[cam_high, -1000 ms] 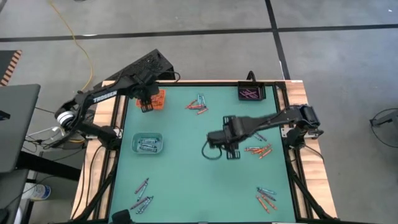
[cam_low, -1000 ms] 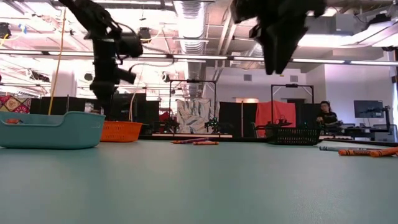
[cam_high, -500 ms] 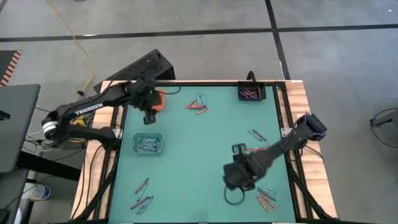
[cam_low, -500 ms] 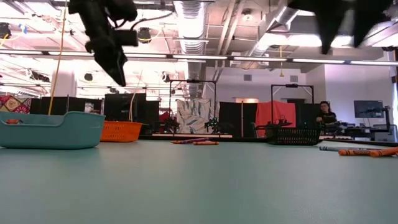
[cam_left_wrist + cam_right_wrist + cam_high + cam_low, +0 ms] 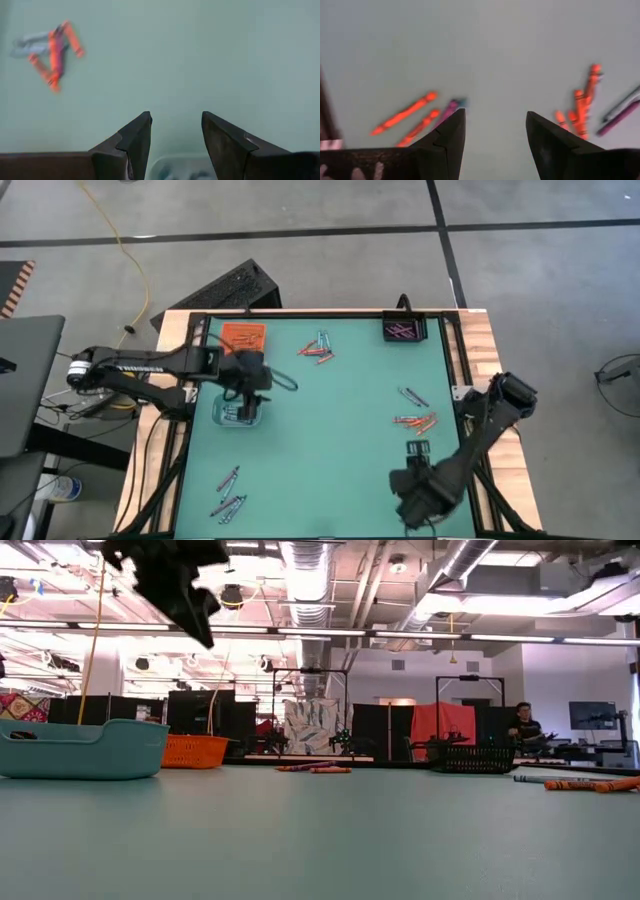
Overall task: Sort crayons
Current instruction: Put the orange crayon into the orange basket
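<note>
L arm reaches in from the table's left edge, left gripper (image 5: 243, 393) up off the surface w/ fingers apart, nothing between them (wrist view confirms). R arm folds back toward the near right corner; right gripper (image 5: 418, 498) also spread, empty.

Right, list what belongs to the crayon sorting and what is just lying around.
Job:
crayons, loose in clusters on the mat
orange tray
teal tray
black tray
left gripper, open above the teal tray
right gripper, open near the mat's front edge

Lying about:
yellow cable
grey side table
</note>
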`<state>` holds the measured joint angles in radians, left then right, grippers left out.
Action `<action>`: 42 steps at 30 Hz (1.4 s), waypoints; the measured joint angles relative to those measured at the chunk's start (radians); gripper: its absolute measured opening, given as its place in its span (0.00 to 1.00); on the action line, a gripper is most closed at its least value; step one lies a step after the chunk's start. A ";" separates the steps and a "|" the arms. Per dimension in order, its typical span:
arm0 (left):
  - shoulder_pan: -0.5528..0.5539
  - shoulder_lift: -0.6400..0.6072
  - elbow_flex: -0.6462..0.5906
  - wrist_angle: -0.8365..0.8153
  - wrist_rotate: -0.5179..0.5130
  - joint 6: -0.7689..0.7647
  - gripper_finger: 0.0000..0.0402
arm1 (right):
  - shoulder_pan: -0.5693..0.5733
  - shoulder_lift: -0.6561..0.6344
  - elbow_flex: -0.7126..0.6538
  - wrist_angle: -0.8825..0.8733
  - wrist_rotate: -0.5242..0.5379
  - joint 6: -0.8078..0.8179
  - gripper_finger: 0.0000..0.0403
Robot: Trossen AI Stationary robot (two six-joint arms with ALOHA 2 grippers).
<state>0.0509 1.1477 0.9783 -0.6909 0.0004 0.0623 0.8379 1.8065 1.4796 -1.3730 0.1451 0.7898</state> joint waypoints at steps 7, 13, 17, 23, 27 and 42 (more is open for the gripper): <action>-0.237 0.058 0.000 0.201 -0.096 -0.102 0.41 | 0.125 0.000 -0.001 0.124 0.005 0.247 0.50; -0.379 0.243 0.000 0.440 -0.132 -0.059 0.41 | 0.188 0.000 -0.053 0.261 0.023 0.458 0.50; -0.421 0.382 0.000 0.613 -0.145 0.001 0.41 | 0.214 0.000 -0.081 0.289 0.025 0.592 0.50; -0.424 0.551 0.038 0.747 -0.147 0.063 0.41 | 0.255 0.000 -0.120 0.325 0.048 0.783 0.49; -0.414 0.630 0.079 0.782 -0.147 0.118 0.41 | 0.287 0.027 -0.129 0.393 0.060 0.855 0.45; -0.374 0.688 0.176 0.912 -0.085 0.174 0.41 | 0.338 0.170 -0.078 0.448 0.058 0.902 0.32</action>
<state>-0.3229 1.8360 1.1542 0.2207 -0.0841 0.2361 1.1757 1.9768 1.4014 -0.9251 0.2031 1.6919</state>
